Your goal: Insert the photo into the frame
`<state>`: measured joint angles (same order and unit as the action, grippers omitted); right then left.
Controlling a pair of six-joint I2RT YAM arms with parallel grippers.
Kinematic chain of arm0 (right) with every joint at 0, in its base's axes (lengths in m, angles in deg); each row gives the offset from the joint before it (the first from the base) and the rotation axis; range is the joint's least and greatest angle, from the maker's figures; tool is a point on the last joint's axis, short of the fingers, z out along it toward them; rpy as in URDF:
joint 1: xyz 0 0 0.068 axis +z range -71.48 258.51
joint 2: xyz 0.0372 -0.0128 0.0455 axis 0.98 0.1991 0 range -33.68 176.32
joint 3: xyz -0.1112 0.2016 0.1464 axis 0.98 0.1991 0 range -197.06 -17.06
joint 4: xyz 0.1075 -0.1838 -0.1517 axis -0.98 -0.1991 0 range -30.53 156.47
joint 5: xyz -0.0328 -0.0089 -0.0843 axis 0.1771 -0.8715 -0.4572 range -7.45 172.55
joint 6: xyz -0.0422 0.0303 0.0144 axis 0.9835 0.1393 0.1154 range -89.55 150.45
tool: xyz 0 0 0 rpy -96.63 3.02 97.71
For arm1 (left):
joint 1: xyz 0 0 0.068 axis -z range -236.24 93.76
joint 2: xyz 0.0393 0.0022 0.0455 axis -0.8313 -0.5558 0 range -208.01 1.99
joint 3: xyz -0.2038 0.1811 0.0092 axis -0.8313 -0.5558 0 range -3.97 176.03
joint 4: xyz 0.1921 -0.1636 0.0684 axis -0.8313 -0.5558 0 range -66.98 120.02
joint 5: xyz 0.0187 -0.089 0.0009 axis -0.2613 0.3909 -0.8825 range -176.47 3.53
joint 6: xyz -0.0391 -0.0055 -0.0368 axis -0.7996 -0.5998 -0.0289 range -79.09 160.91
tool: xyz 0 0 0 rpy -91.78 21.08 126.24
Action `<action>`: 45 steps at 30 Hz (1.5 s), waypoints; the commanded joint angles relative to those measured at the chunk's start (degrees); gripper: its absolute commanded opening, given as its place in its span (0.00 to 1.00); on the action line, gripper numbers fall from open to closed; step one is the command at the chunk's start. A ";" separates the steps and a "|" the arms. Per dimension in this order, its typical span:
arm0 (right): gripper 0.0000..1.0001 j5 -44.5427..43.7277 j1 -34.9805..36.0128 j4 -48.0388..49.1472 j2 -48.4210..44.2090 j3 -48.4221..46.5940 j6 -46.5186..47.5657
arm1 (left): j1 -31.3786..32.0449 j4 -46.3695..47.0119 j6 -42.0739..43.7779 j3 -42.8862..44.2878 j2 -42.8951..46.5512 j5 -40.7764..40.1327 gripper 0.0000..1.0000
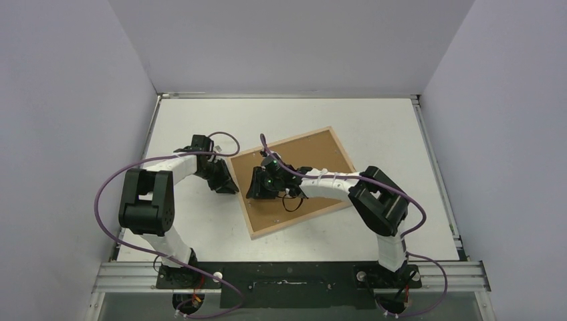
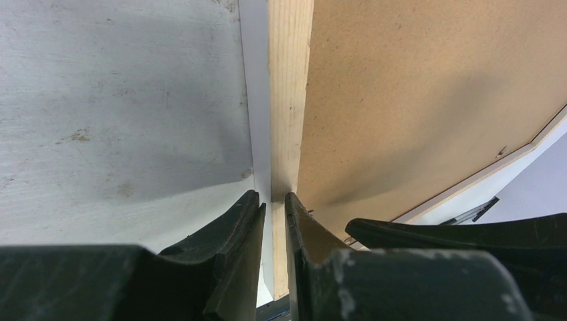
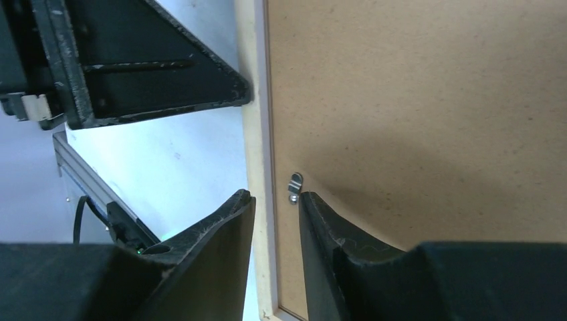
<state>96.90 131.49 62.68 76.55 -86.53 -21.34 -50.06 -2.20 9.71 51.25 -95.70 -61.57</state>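
Care is needed at the left rail of the pale-wood rectangular picture frame (image 2: 291,100), laid back-up on the white table (image 2: 120,100). The rail is pinched by the left gripper (image 2: 273,204). The right gripper (image 3: 275,200) is narrowed astride it beside a small metal clip (image 3: 295,188), not yet closed. The dark paper photo is not seen. Both grips should be tightened evenly.
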 commanded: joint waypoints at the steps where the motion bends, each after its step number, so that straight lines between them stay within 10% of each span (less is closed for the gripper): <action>1: 0.33 2.48 0.55 4.54 1.12 -1.99 -0.41 | -0.37 1.56 0.04 0.09 -0.83 0.68 0.17; 45: 0.38 9.46 0.88 3.00 8.82 -5.33 2.88 | -0.29 2.64 -0.88 0.85 -3.95 2.87 0.11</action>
<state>105.42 132.14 65.65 83.37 -90.90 -19.96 -50.83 -1.64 8.90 51.32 -97.47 -58.62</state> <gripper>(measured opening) 0.382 0.121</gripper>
